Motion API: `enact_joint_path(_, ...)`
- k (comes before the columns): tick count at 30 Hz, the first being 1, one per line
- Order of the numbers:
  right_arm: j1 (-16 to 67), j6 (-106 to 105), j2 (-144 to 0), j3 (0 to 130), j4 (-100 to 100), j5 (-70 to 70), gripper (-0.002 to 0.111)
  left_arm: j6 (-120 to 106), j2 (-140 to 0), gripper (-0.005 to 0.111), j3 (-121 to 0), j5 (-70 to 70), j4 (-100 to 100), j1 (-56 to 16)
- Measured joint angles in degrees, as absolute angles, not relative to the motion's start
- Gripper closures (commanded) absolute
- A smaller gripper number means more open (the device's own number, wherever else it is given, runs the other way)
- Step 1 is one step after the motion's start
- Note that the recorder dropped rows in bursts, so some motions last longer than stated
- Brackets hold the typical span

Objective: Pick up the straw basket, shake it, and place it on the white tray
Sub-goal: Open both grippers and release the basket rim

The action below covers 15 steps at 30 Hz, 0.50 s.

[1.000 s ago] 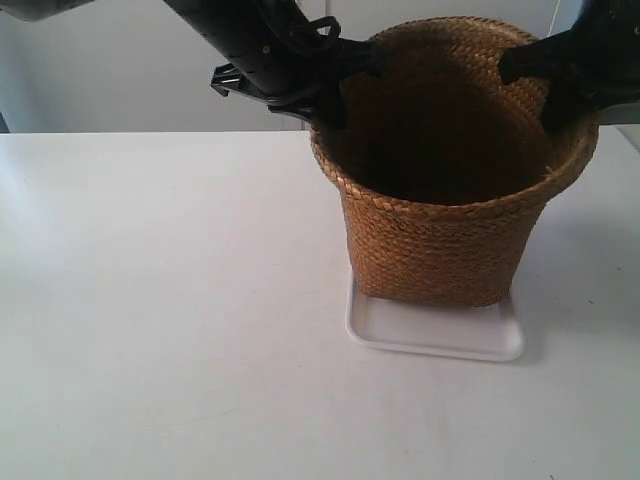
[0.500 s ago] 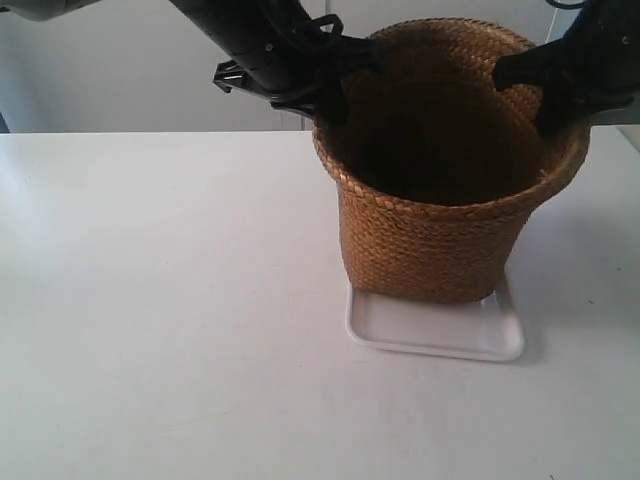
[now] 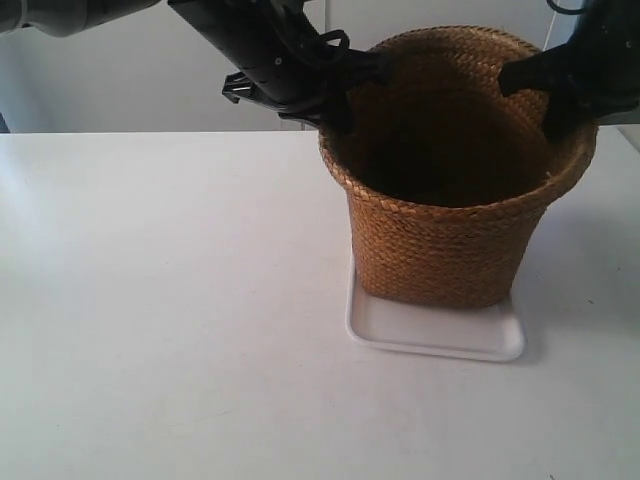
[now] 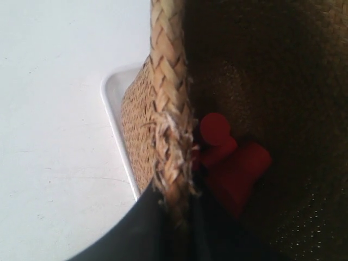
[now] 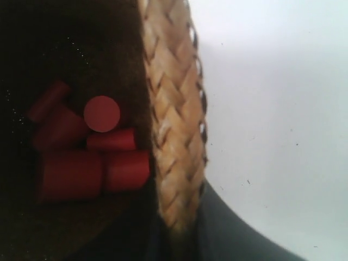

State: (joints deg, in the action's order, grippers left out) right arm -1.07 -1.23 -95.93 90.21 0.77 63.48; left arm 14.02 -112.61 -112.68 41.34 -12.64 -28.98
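Note:
The brown woven straw basket [image 3: 445,250] stands upright over the white tray [image 3: 430,335], its base at the tray's far part; whether it rests on the tray I cannot tell. The left gripper [image 3: 345,95] is shut on the basket's rim at the exterior view's left, one finger inside and one outside. The right gripper [image 3: 550,95] is shut on the opposite rim. In the left wrist view the braided rim [image 4: 169,109] runs between the jaws, with the tray's corner [image 4: 111,92] below. The right wrist view shows the rim [image 5: 174,141] pinched the same way.
Several red cylindrical pieces [image 5: 92,157] lie in the basket's dark bottom, also seen as red pieces [image 4: 231,160] in the left wrist view. The white table [image 3: 160,300] spreads out around the tray. A pale wall stands behind.
The basket has shifted slightly to the right and down with both grippers still on its rim, covering more of the tray's far part.

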Motion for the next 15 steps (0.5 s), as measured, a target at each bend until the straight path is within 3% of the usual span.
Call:
enact_joint_path(10,-1.1,-1.2,-97.0,90.6,0.0,63.6,0.107,13.5,-113.0,0.107,-112.8,41.0,-12.6,-29.1)
enact_joint_path(13,-1.1,-1.2,-97.0,90.6,0.0,63.6,0.099,13.2,-113.0,0.103,-112.9,41.0,-12.6,-29.1)
enact_joint_path(15,-1.1,-1.2,-97.0,90.6,0.0,63.5,0.092,12.8,-113.1,0.094,-112.9,41.0,-12.6,-29.1)
